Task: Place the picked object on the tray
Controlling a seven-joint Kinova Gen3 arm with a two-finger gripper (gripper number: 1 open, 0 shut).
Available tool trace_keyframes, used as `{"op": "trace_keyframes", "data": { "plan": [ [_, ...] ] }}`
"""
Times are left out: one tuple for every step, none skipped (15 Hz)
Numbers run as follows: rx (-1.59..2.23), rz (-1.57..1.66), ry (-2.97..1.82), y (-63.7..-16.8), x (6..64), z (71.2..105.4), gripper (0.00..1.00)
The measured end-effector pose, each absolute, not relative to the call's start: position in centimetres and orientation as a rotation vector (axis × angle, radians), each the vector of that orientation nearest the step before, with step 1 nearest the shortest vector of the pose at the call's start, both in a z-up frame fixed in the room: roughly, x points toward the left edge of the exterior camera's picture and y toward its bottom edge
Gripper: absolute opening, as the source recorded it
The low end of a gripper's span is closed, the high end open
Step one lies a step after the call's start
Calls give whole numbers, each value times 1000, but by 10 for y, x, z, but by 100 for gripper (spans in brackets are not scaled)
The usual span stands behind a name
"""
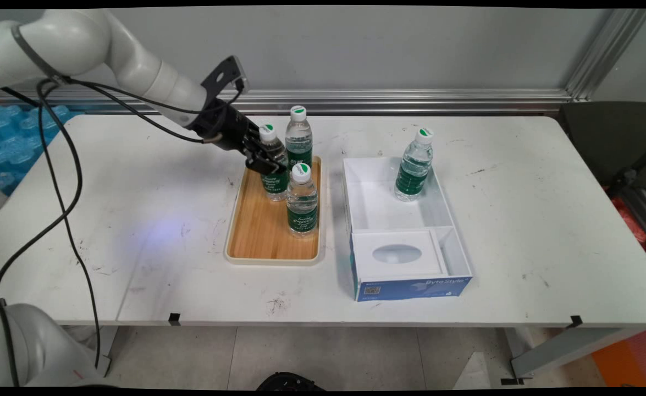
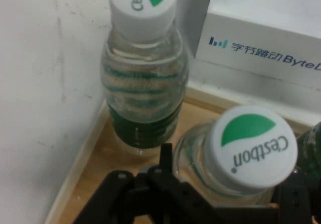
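While pincer (image 1: 265, 159) is beside bottle (image 1: 272, 165), tray (image 1: 257, 242), box (image 1: 410, 286)

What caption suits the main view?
Black two-finger claw beside a clear green-labelled water bottle on a wooden tray.

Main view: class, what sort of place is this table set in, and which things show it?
Probably a robotics lab or test bench: a robot arm's gripper is beside a water bottle on a wooden tray, the white table is scuffed, and aluminium framing lines the wall.
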State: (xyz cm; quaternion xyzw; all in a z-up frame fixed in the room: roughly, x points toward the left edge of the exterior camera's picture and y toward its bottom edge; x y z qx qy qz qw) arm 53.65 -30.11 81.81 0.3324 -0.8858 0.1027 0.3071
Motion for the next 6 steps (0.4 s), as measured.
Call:
{"op": "trace_keyframes", "data": {
  "plan": [
    [876, 270, -2343, -302, 535, 815, 0],
    [873, 269, -2342, -303, 534, 813, 0],
    [868, 267, -2342, -303, 533, 811, 100],
    [864, 267, -2342, -303, 533, 809, 100],
    [861, 266, -2342, -303, 533, 809, 100],
    [857, 266, -2342, -303, 533, 808, 100]
  ]
}}
